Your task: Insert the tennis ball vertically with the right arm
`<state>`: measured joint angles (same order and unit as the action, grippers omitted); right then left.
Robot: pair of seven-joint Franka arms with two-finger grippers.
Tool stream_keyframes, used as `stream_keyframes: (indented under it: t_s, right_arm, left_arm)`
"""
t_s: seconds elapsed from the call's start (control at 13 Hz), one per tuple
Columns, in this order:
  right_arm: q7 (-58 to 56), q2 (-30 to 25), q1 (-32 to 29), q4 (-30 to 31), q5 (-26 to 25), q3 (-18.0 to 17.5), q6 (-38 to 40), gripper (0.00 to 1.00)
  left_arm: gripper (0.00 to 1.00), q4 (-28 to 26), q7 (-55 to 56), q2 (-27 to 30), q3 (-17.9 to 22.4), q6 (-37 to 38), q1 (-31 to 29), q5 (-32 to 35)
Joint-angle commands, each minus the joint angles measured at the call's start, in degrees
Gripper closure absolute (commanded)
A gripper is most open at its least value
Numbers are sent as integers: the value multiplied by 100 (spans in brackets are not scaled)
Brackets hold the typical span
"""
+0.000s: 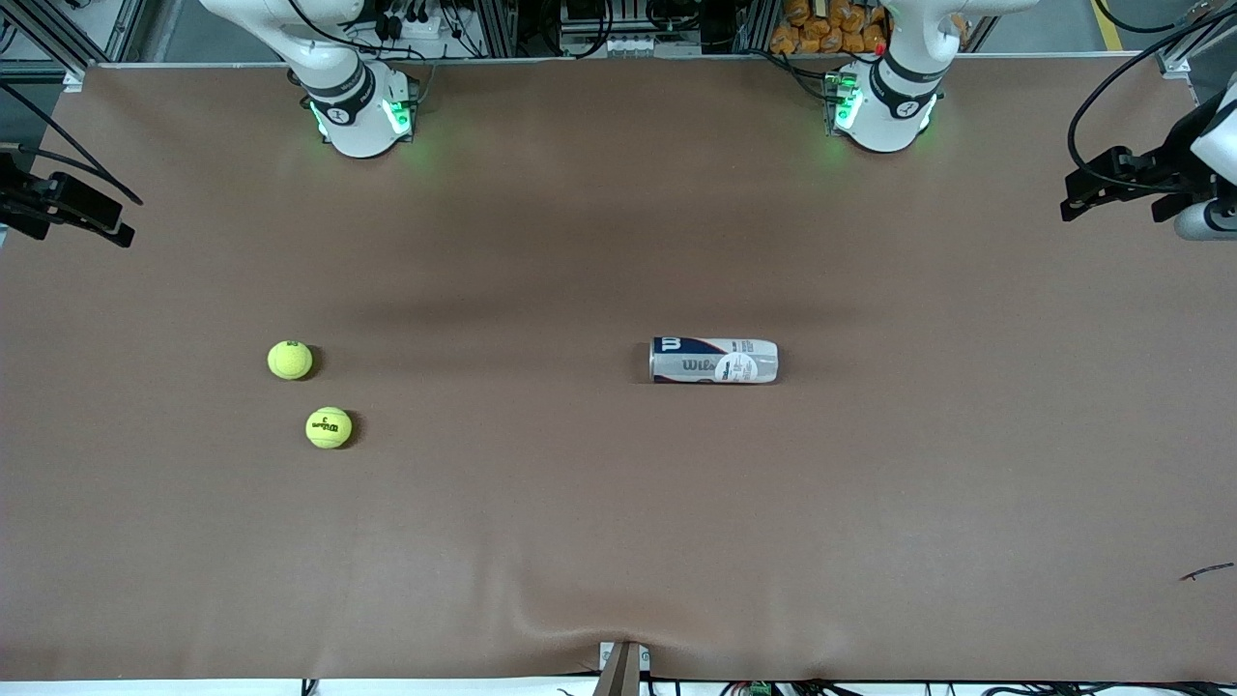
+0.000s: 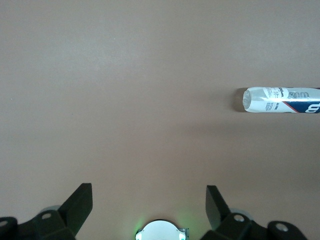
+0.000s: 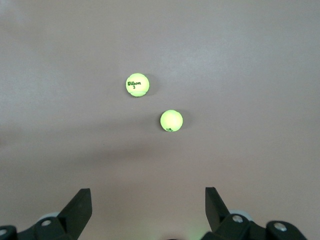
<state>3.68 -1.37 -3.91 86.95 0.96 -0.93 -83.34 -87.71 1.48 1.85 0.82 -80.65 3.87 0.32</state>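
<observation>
step: not started, 2 arms parked high near their bases, nothing picked up yet
right gripper (image 3: pixel 147 210): jaws spread wide, holds nothing, hangs over bare table at the right arm's end, looking down on both balls
left gripper (image 2: pixel 149 207): jaws spread wide, holds nothing, waits over bare table at the left arm's end, can in sight of its camera
ball with 3 (image 1: pixel 329 427): yellow-green tennis ball, printed logo and a 3 facing up, the nearer of the 2 to the front camera (image 3: pixel 136 84)
second ball (image 1: pixel 290 360): same kind, near the first, not touching it, farther from the front camera (image 3: pixel 171 120)
can (image 1: pixel 714 360): tennis ball tube lying on its side, mid table toward the left arm's end, well apart from both balls (image 2: pixel 281 100)
can ends: cannot tell which end is open, or whether a lid is on
how to do it well: my read, the can has to stand upright first, likely a job for the left arm since it lies on that side; right gripper then comes straight down on 1 ball, pads on its widest part, lifts clear of the other ball, centres over the mouth before letting go
risk: balls roll at a slight nudge, a glancing finger pushes 1 into the other; a light tube tips if the ball hits the rim
table (image 1: pixel 618 541): brown matte cover, smooth, a wrinkle at the edge nearest the front camera, small dark scrap (image 1: pixel 1206 572) near the corner at the left arm's end
room: metal frame, cables and gear along the base side, green lights lit on both bases
</observation>
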Motion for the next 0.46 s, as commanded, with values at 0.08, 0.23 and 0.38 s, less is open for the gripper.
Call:
stream_keyframes:
  t_s: [0.08,0.23,0.38]
  right_arm:
    - [36,5,-31,-47,-8,-39,55,0]
    - [36,-4,-31,-47,-8,-39,55,0]
    - [28,-4,-40,-38,-8,-39,81,0]
  left_arm:
    - [0,61,116,-1,-29,15,8,12]
    - [0,61,107,-1,-38,23,17,-5]
    - [0,43,90,-10,-38,50,8,-14]
